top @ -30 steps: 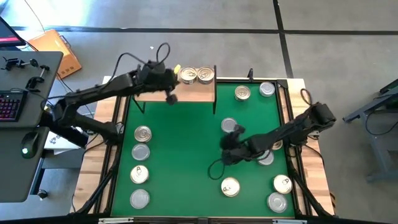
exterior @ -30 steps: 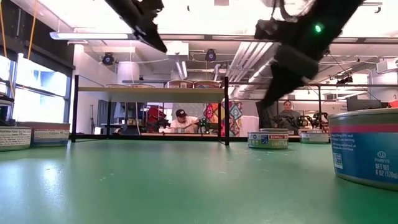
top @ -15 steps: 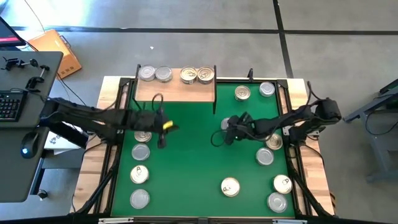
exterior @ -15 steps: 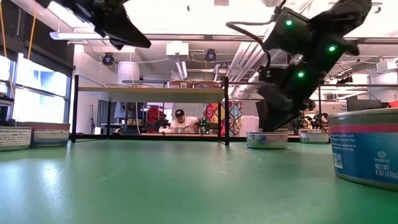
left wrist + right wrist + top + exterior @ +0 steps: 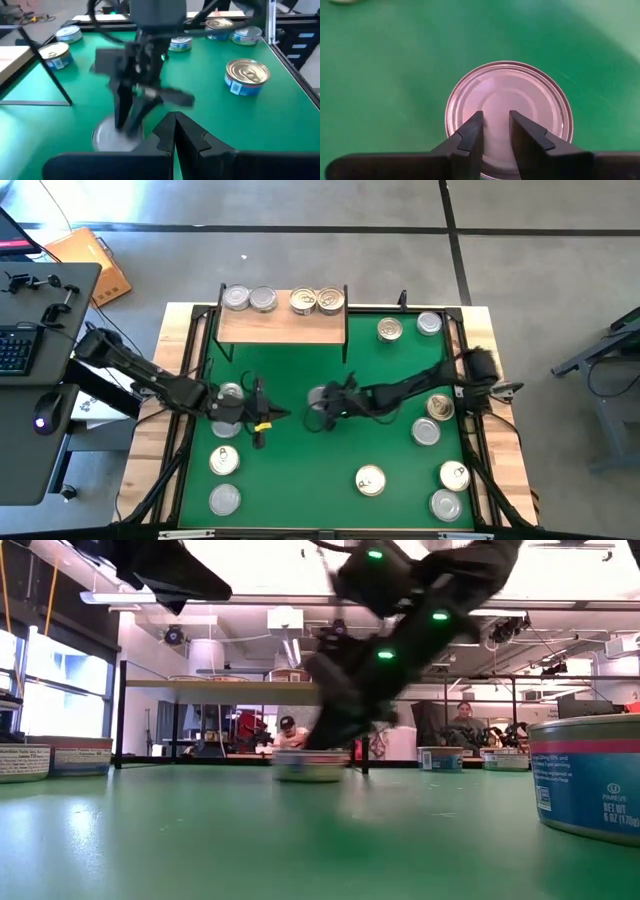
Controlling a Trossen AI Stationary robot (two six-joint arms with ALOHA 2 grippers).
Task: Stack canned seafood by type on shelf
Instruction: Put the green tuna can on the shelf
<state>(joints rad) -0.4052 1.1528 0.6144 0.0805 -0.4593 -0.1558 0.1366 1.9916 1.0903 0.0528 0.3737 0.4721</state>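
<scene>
Two dark fingers (image 5: 470, 132) of the right gripper (image 5: 494, 120) stand close together with only a narrow gap between them, and the plain silver lid shows through that gap. Their tips hang over the middle of the silver-lidded can (image 5: 530, 100), not around its rim, and nothing is clamped between them. From above, this can (image 5: 320, 396) sits on the green mat (image 5: 300, 470) near the middle of the table, in front of the shelf's right end, with the right arm reaching to it from the right side. At table height the same can (image 5: 310, 765) rests flat on the mat under the blurred gripper.

Just to the left of it, the left gripper (image 5: 262, 415) hangs over the mat with its fingers pressed fully together and empty; its own camera shows the tips meeting (image 5: 175, 122). Beside its wrist, another silver tin (image 5: 230, 393) is partly hidden by the arm.

The shelf (image 5: 283, 327) stands at the far edge of the mat, left of centre. Four tins sit in a row along its back edge: two silver-lidded ones (image 5: 249, 299) on the left, two gold pull-tab ones (image 5: 317, 302) on the right. Each pair looks touching or nearly so.

More tins lie scattered on the mat: two gold ones (image 5: 224, 460) and a silver one (image 5: 225, 498) down the left side, and several of both kinds (image 5: 426, 431) along the right side.
</scene>
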